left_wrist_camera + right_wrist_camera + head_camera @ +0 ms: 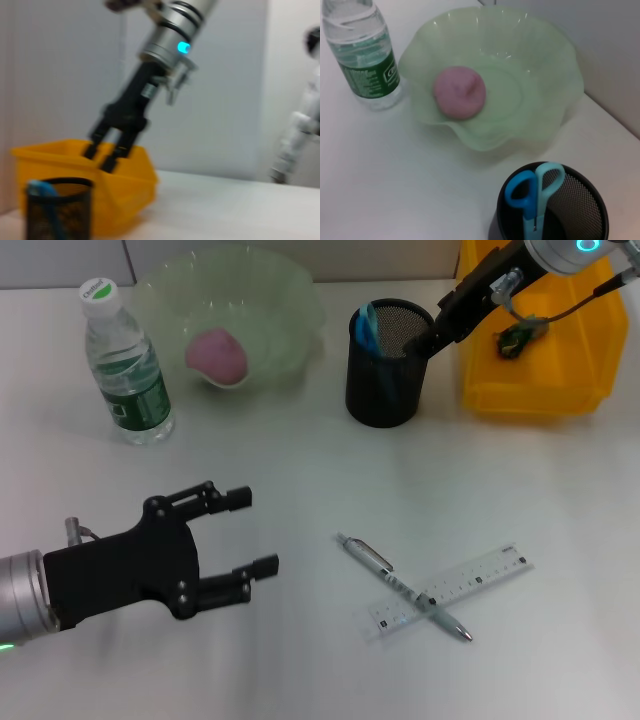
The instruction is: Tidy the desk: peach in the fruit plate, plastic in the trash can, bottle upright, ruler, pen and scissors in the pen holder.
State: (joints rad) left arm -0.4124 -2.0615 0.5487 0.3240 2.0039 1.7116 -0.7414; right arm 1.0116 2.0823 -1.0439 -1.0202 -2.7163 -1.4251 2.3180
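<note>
The pink peach [216,353] [459,92] lies in the pale green fruit plate [290,300] [545,90]. A water bottle [125,365] [362,60] stands upright left of it. Blue scissors [368,325] [535,192] stick out of the black mesh pen holder [385,380] [580,210]. My right gripper [428,340] [102,156] hangs open just over the holder's right rim, holding nothing. A crumpled piece of plastic [518,337] sits in the yellow trash can [540,390]. The pen [405,587] lies crossed over the clear ruler [470,580] on the desk. My left gripper [240,537] is open and empty, left of them.
The yellow trash can [125,175] stands just right of the pen holder [57,210], close to the right arm. A wall runs along the back of the white desk.
</note>
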